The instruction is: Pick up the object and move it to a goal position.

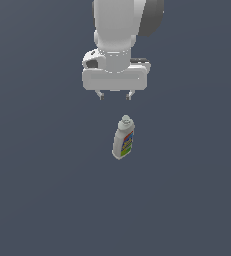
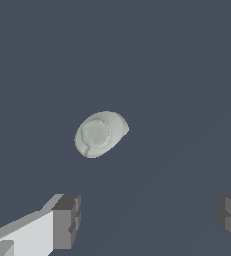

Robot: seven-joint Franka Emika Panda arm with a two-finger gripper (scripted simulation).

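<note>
The object is a small off-white bottle (image 1: 123,138) with a rounded cap and a red, blue, yellow and green label, standing upright on the dark grey floor. My gripper (image 1: 115,96) hangs above it, a clear gap separating the fingertips from the cap. Its two dark fingertips (image 1: 102,96) stand wide apart with nothing between them. In the wrist view I look straight down on the bottle's cap (image 2: 100,133), which lies beyond the open gripper (image 2: 149,220) and off its centre line. The label is hidden in that view.
A plain dark grey surface (image 1: 37,200) runs all around the bottle. The white arm (image 1: 117,30) rises out of the exterior view's upper edge.
</note>
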